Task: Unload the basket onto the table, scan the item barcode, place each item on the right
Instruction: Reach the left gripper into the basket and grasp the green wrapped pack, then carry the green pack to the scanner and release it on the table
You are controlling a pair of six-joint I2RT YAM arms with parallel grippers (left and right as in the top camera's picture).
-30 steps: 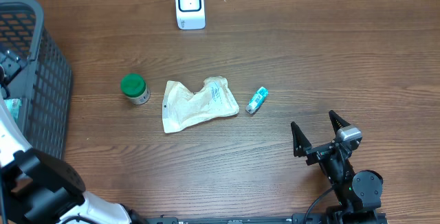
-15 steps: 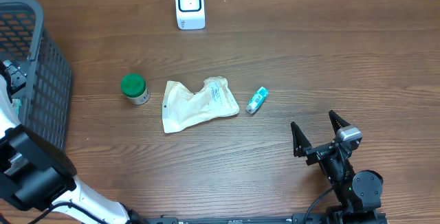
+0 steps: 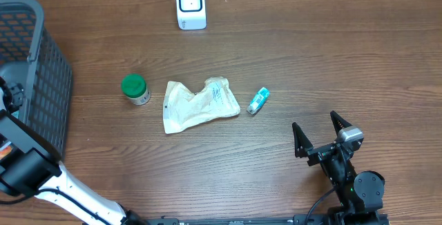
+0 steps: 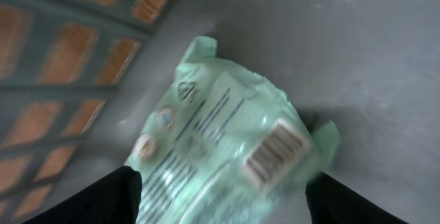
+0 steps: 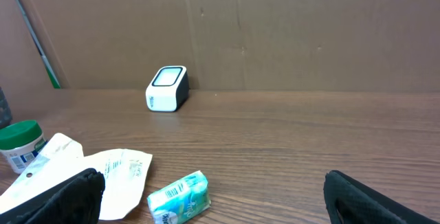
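In the left wrist view a pale green pouch (image 4: 227, 148) lies on the grey basket floor, its barcode (image 4: 278, 148) facing up. My left gripper (image 4: 223, 200) is low over it, open, with one black finger (image 4: 103, 200) on each side of the pouch; whether the fingers touch it is unclear. From overhead only a bit of that gripper (image 3: 10, 95) shows inside the basket (image 3: 48, 66). The white scanner (image 3: 190, 5) stands at the table's far edge. My right gripper (image 3: 316, 132) rests open near the front right, nothing between its fingers.
On the wood table lie a green-lidded jar (image 3: 135, 89), a crumpled white pouch (image 3: 199, 103) and a small teal pack (image 3: 257, 101). The right wrist view shows the scanner (image 5: 167, 88), the jar (image 5: 19, 145) and the teal pack (image 5: 180, 196). A cardboard wall backs the table.
The left arm has slid toward the front inside the basket, and its jaws have narrowed a little. The right arm and the table items have not moved.
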